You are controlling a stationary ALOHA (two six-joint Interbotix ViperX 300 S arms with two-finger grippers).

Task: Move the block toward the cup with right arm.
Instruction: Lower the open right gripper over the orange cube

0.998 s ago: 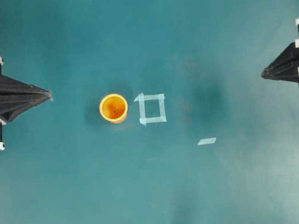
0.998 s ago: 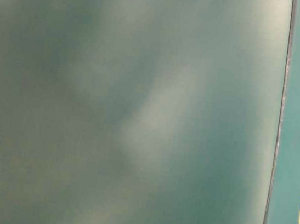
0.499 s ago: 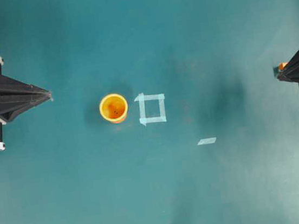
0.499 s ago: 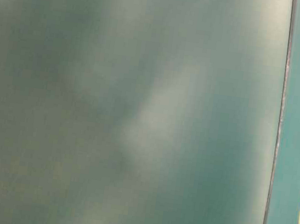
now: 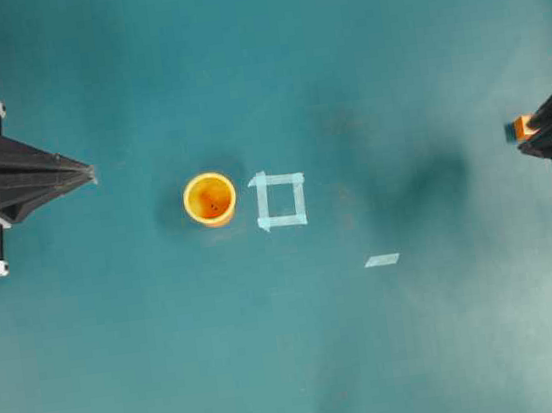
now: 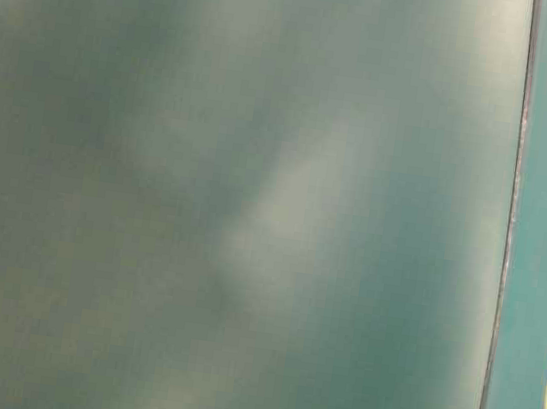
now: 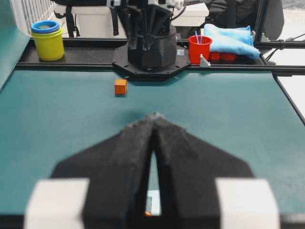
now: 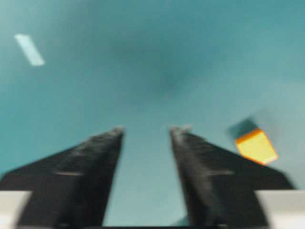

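Step in hand, as I judge it: the approach to the pick, nothing grasped yet

Right gripper [image 8: 145, 130] – jaws apart, with bare green mat showing in the gap between them; view is motion-blurred. It holds nothing

Block [image 8: 256, 146] – small orange cube lying on the mat just outside the gripper's right-hand finger, beside the tip, not between the fingers. From overhead the block [image 5: 522, 126] sits at the far right edge of the table, right against the black gripper parts; whether it touches them I cannot tell

Cup [image 5: 210, 198] – well away from the gripper, upright, across the mat, with a pale tape square [image 5: 280, 200] just beside it on the gripper's side. A loose tape strip [image 5: 382, 260] lies between

Left gripper [image 7: 153, 119] – fingers pressed together, parked, idle, far from the block

Next move calls for: shifting the open jaws sideways to bracket the cube, lowering, then closing squarely on two opposite faces. Only afterwards the long carry toward the cup
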